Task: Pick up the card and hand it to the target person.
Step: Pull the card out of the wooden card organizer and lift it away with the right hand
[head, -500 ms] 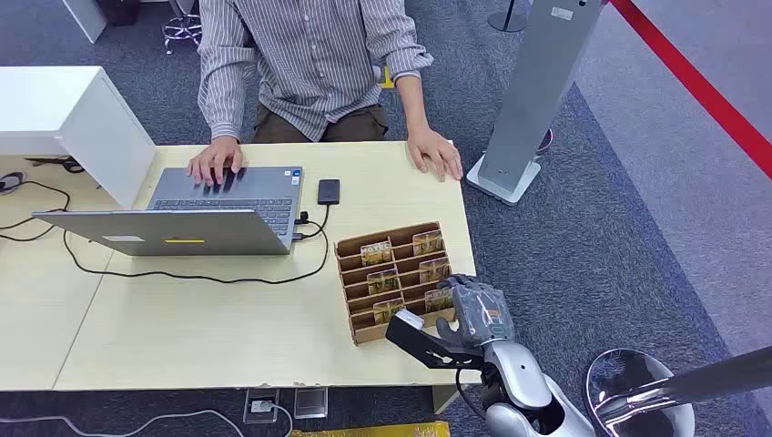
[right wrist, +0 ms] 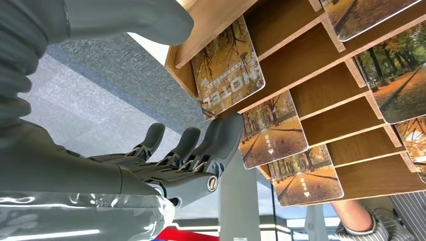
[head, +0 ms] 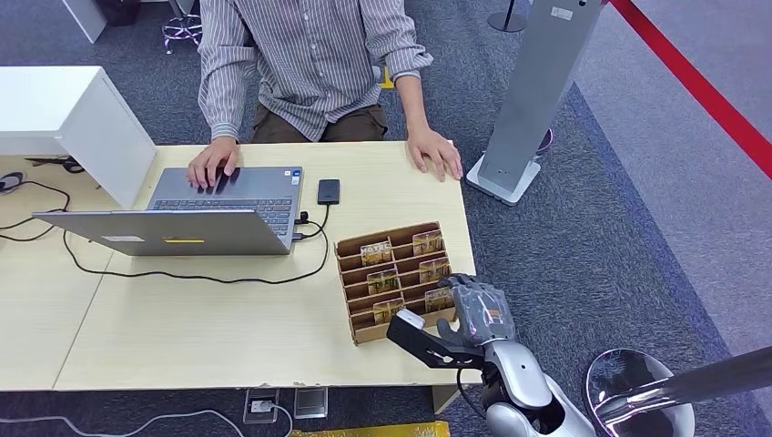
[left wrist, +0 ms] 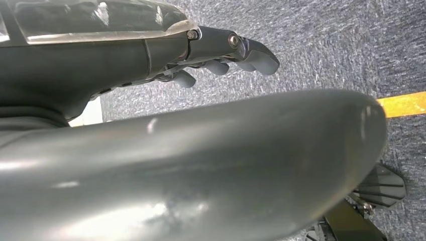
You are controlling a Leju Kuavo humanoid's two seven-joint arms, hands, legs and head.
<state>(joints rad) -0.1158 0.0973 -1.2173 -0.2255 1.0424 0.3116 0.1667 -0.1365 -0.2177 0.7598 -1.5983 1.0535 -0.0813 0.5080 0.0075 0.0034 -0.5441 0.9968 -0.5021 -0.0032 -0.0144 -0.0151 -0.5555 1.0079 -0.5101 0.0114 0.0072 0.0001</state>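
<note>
Right robot hand point(head: 473, 309) — unmoved, fingers outstretched

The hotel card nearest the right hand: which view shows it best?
The right wrist view: the hotel card is large, its print legible, the right hand just beside it. The head view shows it small. The left wrist view gives carpet.

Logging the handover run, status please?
Right hand open at the card rack, fingertip by nearest card. Left hand hangs over carpet. Nothing blocking.
</note>
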